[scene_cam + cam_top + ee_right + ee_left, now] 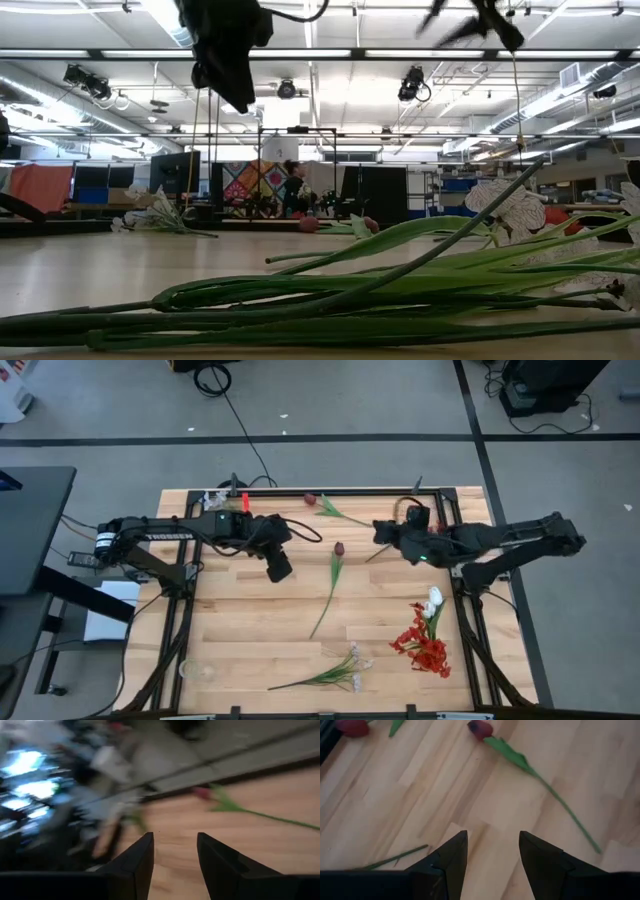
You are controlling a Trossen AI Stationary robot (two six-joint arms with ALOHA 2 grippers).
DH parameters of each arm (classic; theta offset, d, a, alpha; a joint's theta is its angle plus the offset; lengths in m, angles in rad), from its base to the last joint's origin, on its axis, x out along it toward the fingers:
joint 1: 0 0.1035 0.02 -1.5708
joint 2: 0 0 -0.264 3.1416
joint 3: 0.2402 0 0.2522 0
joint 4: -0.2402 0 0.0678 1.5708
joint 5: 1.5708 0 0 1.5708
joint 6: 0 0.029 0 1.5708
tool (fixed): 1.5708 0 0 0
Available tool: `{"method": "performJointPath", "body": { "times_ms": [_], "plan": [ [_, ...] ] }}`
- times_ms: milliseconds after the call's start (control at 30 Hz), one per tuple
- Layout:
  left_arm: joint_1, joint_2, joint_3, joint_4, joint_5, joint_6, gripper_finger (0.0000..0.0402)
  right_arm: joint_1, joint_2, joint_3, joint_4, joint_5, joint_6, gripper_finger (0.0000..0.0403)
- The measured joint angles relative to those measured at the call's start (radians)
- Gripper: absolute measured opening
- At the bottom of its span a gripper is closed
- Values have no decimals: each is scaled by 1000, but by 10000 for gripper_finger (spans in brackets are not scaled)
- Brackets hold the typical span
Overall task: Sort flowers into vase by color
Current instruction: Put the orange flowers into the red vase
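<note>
Left claw: my left gripper [281,570] hangs over bare wood left of table centre, fingers [451,859] parted with a moderate gap and nothing between them.
Right claw: right gripper [380,532] sits at about 2 o'clock from table centre, jaws apart and empty; its wrist view is too smeared to say more.
Nearest flower: the maroon tulip [338,548] lies near table centre, bud toward 12 o'clock, stem [326,598] running toward 6–7 o'clock, just to the 3 o'clock side of my left gripper.
Other flowers: second maroon tulip [311,499] at the 12 o'clock edge; red blooms [425,647] with a white tulip [433,598] at about 4 o'clock; white blossom spray [352,665] at 6 o'clock.
Vase: I see a faint clear vessel [197,670] near the 7 o'clock corner, but I cannot tell if it is the vase.
Step, as I judge it: pick the red flower with the dark stem at about 2 o'clock with my right gripper. I would straddle the stem, jaws crosswise, and close gently; thin stems roll.
Surface: pale butcher-block table [240,620] in a black frame.
Room: grey floor with cables; open workshop beyond, a person [294,188] far off.
</note>
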Motion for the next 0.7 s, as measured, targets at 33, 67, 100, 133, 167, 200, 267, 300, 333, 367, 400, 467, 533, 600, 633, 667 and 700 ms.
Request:
{"method": "performJointPath", "body": {
  "times_ms": [33, 67, 100, 133, 167, 200, 267, 300, 333, 367, 400, 467, 533, 600, 633, 667, 700],
  "plan": [
    [-3, 0, 0, 7, 2, 0, 183, -31, 9, 0, -60, -22, 54, 156],
    [-6, 0, 0, 13, 4, 0, 183, -62, 19, 0, -116, -44, 102, 155],
    [-6, 0, 0, 20, 4, 0, 183, -96, 30, 0, -167, -74, 140, 154],
    [-6, 0, 0, 24, 4, 0, 183, -133, 43, 0, -212, -109, 175, 153],
    [-5, 0, 0, 25, 3, 0, 183, -167, 61, 0, -255, -147, 209, 152],
    [-5, 0, 0, 25, 3, 1, 183, -204, 78, 0, -297, -193, 244, 152],
    [-5, 0, 0, 25, 3, 9, 183, -273, 121, 0, -377, -285, 300, 152],
    [-5, 0, 0, 25, 3, 17, 183, -306, 144, 0, -409, -332, 323, 152],
    [-5, 0, 0, 25, 3, 27, 183, -339, 169, 0, -436, -375, 336, 152],
    [-2, 0, 0, 26, 2, 34, 183, -369, 193, -1, -457, -413, 340, 152],
    [0, 0, 0, 28, 2, 41, 183, -397, 218, -1, -471, -440, 337, 152],
    [11, 0, 0, 35, -2, 55, 183, -449, 266, -1, -484, -478, 321, 152],
    [24, 0, 0, 33, -8, 66, 183, -497, 317, -1, -483, -507, 296, 152],
    [35, 0, 0, 33, -8, 76, 183, -540, 369, -1, -474, -546, 265, 152],
    [42, 0, 0, 33, -8, 78, 183, -562, 396, -1, -468, -561, 246, 152],
    [51, 0, 0, 34, -8, 80, 183, -583, 424, -1, -465, -572, 226, 152],
    [59, 0, 0, 33, -8, 85, 183, -604, 453, -1, -462, -590, 216, 152]
  ]
}}
